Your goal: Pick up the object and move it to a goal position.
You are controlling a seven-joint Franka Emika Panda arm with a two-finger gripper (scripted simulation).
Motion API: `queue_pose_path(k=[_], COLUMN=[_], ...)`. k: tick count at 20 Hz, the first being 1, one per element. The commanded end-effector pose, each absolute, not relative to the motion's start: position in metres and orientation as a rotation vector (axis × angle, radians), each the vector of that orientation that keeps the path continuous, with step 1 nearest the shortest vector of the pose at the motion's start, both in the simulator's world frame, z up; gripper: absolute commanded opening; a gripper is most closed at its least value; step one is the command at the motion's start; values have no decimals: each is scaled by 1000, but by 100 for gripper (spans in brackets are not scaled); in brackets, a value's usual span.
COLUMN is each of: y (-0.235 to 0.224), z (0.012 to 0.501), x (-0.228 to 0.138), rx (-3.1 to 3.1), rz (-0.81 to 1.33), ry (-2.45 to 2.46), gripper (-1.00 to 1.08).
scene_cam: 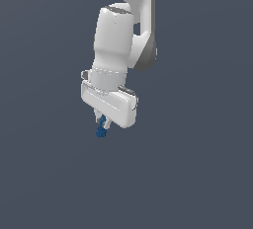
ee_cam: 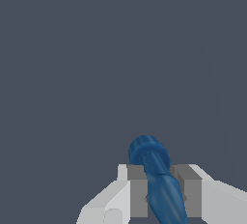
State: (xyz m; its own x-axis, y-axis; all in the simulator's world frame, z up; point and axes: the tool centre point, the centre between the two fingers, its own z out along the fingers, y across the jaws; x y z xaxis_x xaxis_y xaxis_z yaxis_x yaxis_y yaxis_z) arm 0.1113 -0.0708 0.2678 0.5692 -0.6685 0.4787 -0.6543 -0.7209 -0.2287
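So my gripper (scene_cam: 102,123) is hanging out in a plain dark grey-blue space, and there's open room all around it: nothing beside it, nothing under it, no edge, wall or tabletop line that I can make out in either view. In the exterior view my white arm (scene_cam: 118,40) comes down from the top of the picture and the wide white hand sits at its lower end, with bare background on every side of it.

The fingers (ee_cam: 137,191) are clamped on the object (ee_cam: 157,175). In the wrist view the two grey pads press against its stem from either side, and it's touching both.

The object itself is tiny next to my hand, dark blue all over. It has a rounded, ribbed, knob-like end that pokes out past my fingertips, and a smoother stem that runs back between the pads at a bit of a slant. From the exterior view only a little blue bit (scene_cam: 101,128) shows, sticking out below the hand, knob end lowest. How far the stem goes back into the grip I can't tell.
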Motion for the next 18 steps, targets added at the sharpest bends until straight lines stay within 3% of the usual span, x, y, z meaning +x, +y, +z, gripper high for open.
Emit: queue_pose_path(k=[1,18], y=[-73,-82], z=[299,451], x=[119,128], rx=[-2711,-2443], rz=[-955,-1403], ry=[1193,1318], gripper=[-100,-100])
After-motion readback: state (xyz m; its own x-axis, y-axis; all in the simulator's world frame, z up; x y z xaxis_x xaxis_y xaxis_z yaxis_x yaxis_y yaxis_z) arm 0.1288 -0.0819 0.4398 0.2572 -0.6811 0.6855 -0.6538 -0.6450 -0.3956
